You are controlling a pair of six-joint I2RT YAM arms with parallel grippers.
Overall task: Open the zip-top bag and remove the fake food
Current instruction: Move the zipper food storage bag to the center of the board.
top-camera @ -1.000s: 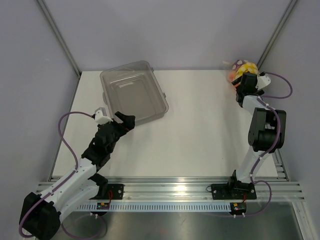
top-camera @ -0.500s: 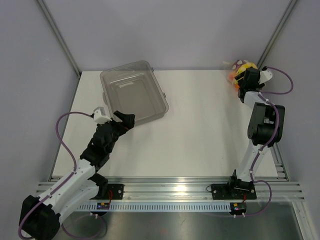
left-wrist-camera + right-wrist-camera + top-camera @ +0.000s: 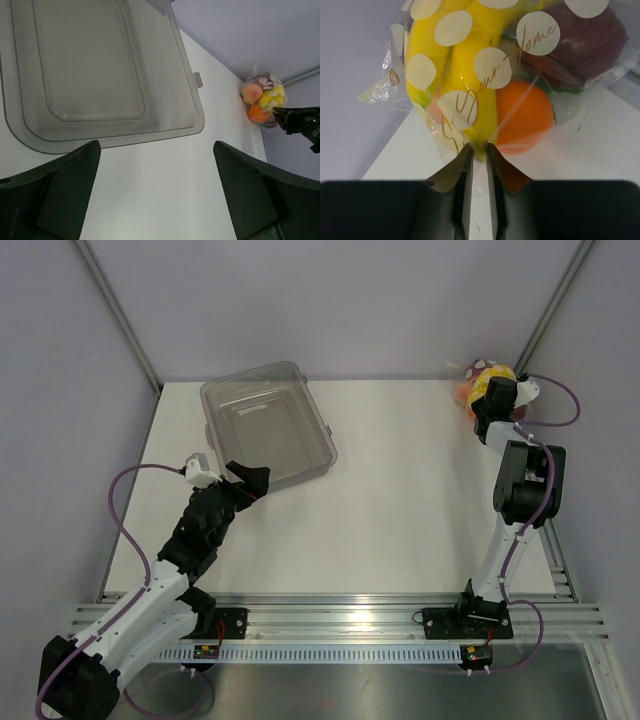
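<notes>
Item: zip-top bag, unopened, at the far right corner of the tabletop, with its film pinched in the right end effector.
Detail: the fake food is inside the bag: a yellow banana bunch, an orange and a dark red piece pressed against the dotted film. The right fingers stand narrow, a fold of film caught between them. Compared with a second ago, the right arm has reached further into the corner and its end effector is closer against the bag. The left end effector is spread wide and holds nothing, near the rigid clear-grey tub, its position almost unchanged.
</notes>
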